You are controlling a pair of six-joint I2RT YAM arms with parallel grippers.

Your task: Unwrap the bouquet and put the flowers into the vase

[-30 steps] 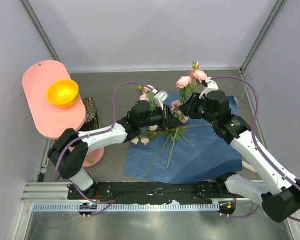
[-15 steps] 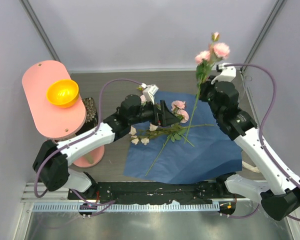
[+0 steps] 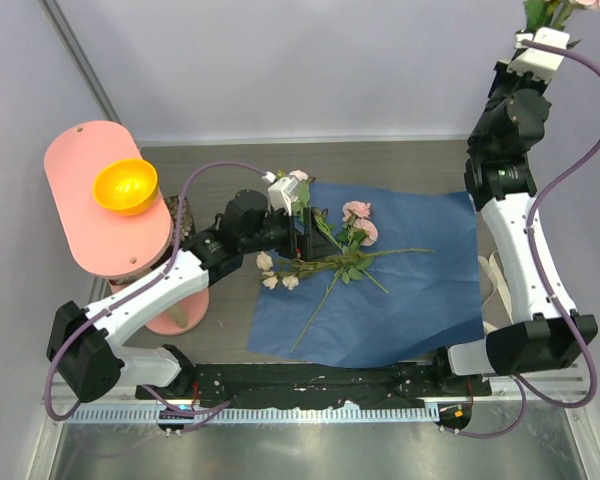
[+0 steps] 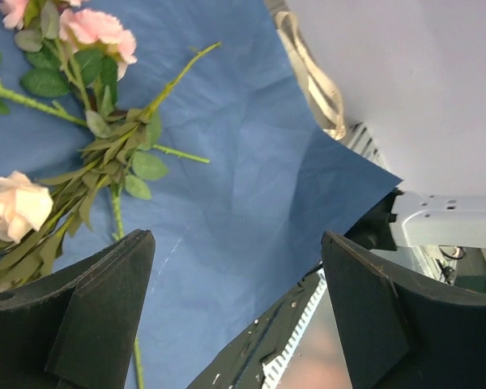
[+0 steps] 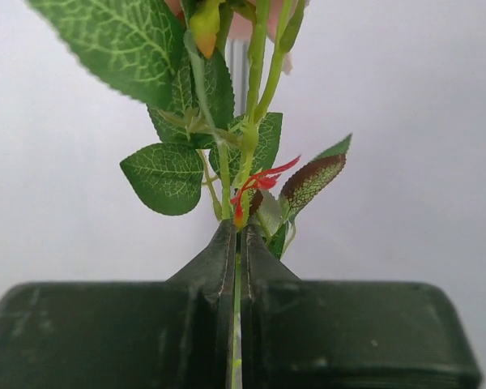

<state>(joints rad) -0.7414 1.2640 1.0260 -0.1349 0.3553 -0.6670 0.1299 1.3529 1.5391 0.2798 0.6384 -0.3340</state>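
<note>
Right end effector (image 5: 236,233) pinches flower stem (image 5: 257,73) (cropped overhead); left end effector (image 4: 236,241) spread.

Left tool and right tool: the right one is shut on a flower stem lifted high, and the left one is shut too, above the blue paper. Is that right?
Not quite. The left tool is open, not shut: the left wrist view shows its fingers wide apart above the blue paper. The rest holds: the right tool is shut on a flower stem lifted high.
</note>
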